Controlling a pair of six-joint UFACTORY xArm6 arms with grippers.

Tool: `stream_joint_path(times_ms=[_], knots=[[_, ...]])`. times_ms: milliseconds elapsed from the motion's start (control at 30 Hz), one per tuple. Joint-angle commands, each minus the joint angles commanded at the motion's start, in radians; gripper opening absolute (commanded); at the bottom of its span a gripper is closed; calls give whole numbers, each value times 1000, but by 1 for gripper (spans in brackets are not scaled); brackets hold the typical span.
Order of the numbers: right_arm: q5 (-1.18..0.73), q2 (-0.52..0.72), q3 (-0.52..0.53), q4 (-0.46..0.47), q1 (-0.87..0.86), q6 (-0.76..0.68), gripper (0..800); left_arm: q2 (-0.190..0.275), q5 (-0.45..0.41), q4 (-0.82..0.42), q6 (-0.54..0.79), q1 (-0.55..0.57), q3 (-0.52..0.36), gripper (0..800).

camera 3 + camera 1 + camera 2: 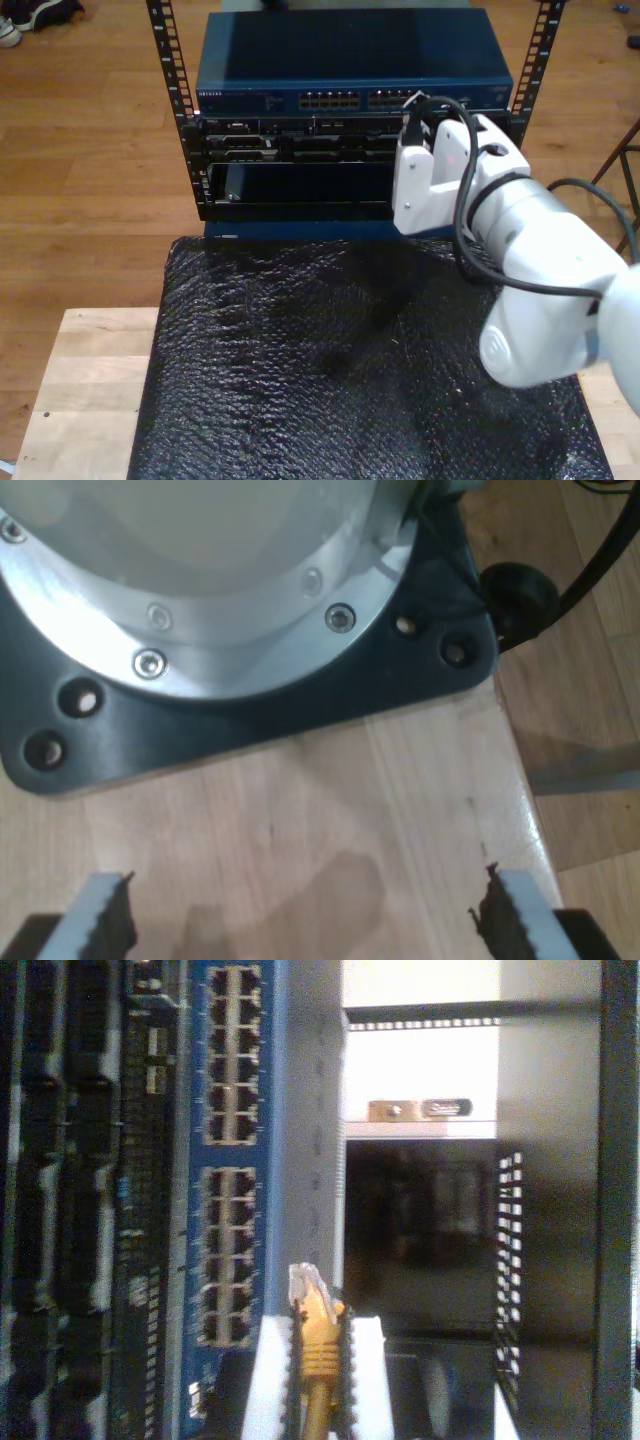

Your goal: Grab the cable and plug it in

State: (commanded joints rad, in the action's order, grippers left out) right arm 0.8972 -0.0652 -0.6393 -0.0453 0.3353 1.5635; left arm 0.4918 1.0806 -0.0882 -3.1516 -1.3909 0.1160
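Cable (318, 1360), yellow with its clear plug at the tip, sits clenched in your second gripper (318, 1380) just before the blue switch's (235, 1160) port rows. Your first gripper (305, 915) hangs released over the bare wooden desk (330, 820).

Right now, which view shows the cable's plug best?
The second wrist view: the cable sits clamped in my second gripper, its clear plug facing the blue switch's ports. In the exterior view, the white arm stands before that spot.

yellow cable (318, 1345), clear plug, gripped upright
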Motion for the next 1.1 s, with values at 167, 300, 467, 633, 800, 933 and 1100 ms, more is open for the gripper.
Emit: stream_joint_path(times_ms=[167,300,467,633,800,933,1100], knots=[[3,-75,-63,-20,2,-11,0,0,0,0,0,0,0,800],[35,-135,-97,-55,6,-8,0,0,0,0,0,0,0,800],[140,-183,-94,-72,11,0,0,0,0,0,0,0,0,800],[193,-210,-98,-149,21,12,0,0,0,0,0,0,0,800],[321,-264,-101,-186,25,31,0,0,0,0,0,0,0,800],[345,-282,-104,-224,25,37,0,0,0,0,0,0,0,800],[423,-325,-104,-278,44,107,0,0,0,0,0,0,0,800]])
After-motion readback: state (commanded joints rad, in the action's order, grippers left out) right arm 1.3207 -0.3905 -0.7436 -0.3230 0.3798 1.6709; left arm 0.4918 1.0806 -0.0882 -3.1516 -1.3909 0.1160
